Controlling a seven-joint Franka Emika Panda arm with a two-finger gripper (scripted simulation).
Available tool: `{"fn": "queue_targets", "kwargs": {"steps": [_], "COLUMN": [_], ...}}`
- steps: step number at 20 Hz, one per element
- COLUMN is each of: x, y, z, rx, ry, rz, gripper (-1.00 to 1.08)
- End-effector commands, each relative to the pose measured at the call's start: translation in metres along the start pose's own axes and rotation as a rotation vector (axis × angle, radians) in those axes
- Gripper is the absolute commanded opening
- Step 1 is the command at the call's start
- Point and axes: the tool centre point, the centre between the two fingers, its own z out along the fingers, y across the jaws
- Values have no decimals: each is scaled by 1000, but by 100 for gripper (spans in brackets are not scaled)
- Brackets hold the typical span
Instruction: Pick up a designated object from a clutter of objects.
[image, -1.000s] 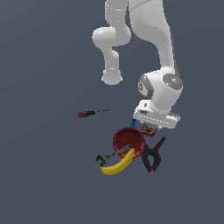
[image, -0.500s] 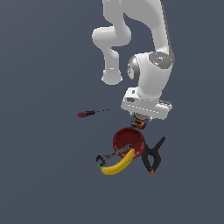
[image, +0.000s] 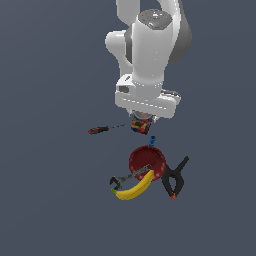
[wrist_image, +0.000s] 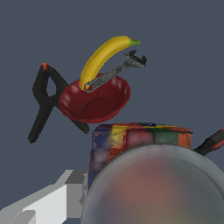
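The designated object, a small cube (image: 140, 127) with multicoloured squares, hangs in the air under the white hand. My gripper (image: 141, 121) is shut on it. In the wrist view the cube shows behind a blurred silvery shape in the foreground, and one pale finger (wrist_image: 43, 199) shows beside it. The clutter lies below: a red bowl (image: 147, 161), a yellow banana (image: 134, 189), a grey wrench (image: 129, 177) leaning on the bowl's rim, a black clamp (image: 175, 179), a small blue item (image: 153, 140) and a red-handled screwdriver (image: 100, 130).
The wrist view shows the red bowl (wrist_image: 94, 103) with the wrench (wrist_image: 118, 72) and banana (wrist_image: 103, 54) across its rim, the clamp (wrist_image: 41, 100) beside it, and the screwdriver's handle (wrist_image: 214, 140) at the edge. Everything lies on a plain dark grey floor (image: 50, 200).
The arm has risen and swung toward the exterior view's left, carrying the cube up and away from its spot beside the red bowl. The clutter has stayed put.
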Motion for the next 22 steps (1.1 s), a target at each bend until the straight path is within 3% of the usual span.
{"fn": "queue_targets", "kwargs": {"steps": [1, 12, 22], "x": [6, 33, 47], "y": [21, 102, 135], "z": [-26, -122, -163], "rx": [2, 0, -3], "ry": [2, 3, 4], "rz": [-1, 1, 1], "gripper": [-100, -100, -100]}}
